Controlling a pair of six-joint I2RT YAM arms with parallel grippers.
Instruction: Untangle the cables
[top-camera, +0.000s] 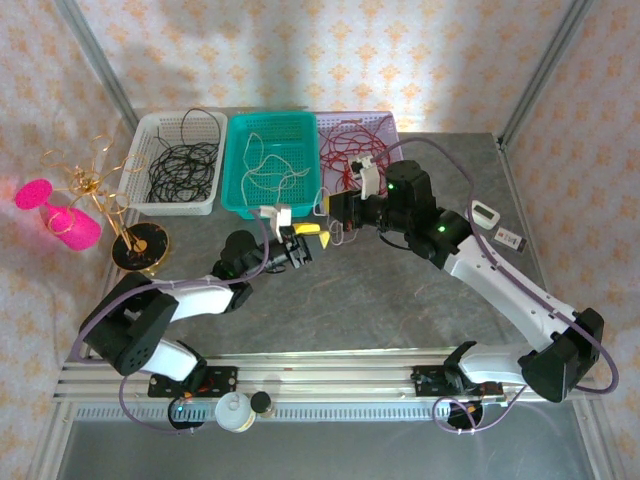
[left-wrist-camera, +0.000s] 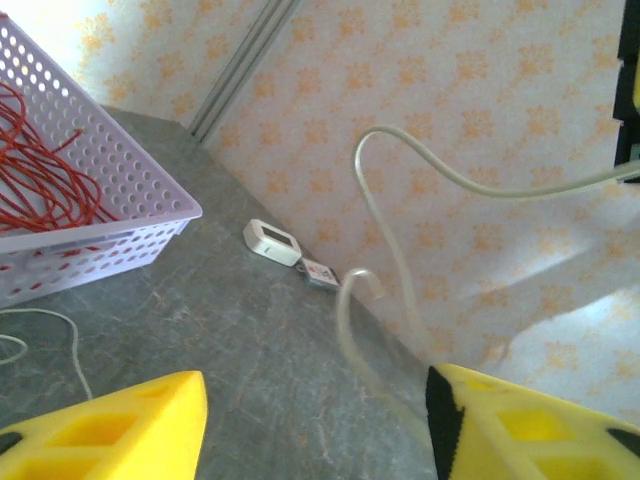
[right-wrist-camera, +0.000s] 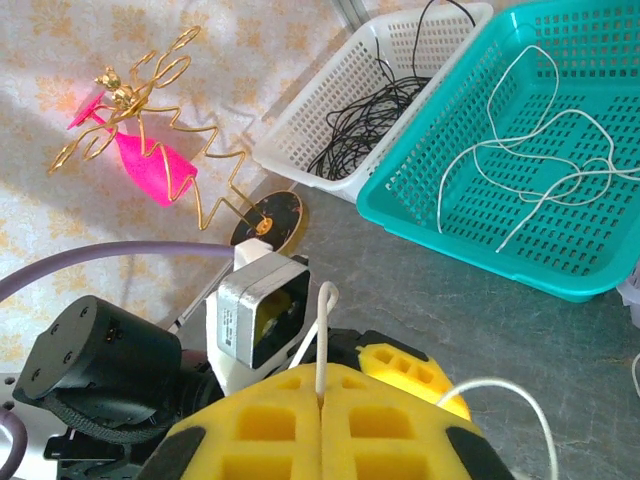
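Evidently one strand is being worked loose. A thin white cable (right-wrist-camera: 322, 335), smooth and springy, is pinched between the closed yellow moulded fingers of the right gripper (right-wrist-camera: 322, 390), at the middle of the table on the near side of the baskets. It arcs across to the left gripper (left-wrist-camera: 315, 425), whose blocky yellow fingers stand apart; the strand runs down between them, close to one finger but not clamped.

Sorting looks well along. Coiled red cables (left-wrist-camera: 45, 170) lie in the lilac perforated plastic basket (left-wrist-camera: 120, 240) at far right. Loose white cables (right-wrist-camera: 575, 178) lie in the teal lattice basket (right-wrist-camera: 420, 190) at the middle, and wiry black cables (right-wrist-camera: 370, 125) in the white slotted basket (right-wrist-camera: 310, 110) at far left.

The next move probably calls for the left fingers to close on the strand without nudging it aside. Both arms would then draw apart gently so the loops open rather than tighten. The cable looks slick and holds its curl, so it may slip. The table (left-wrist-camera: 230, 330) is grey, mottled and matte.
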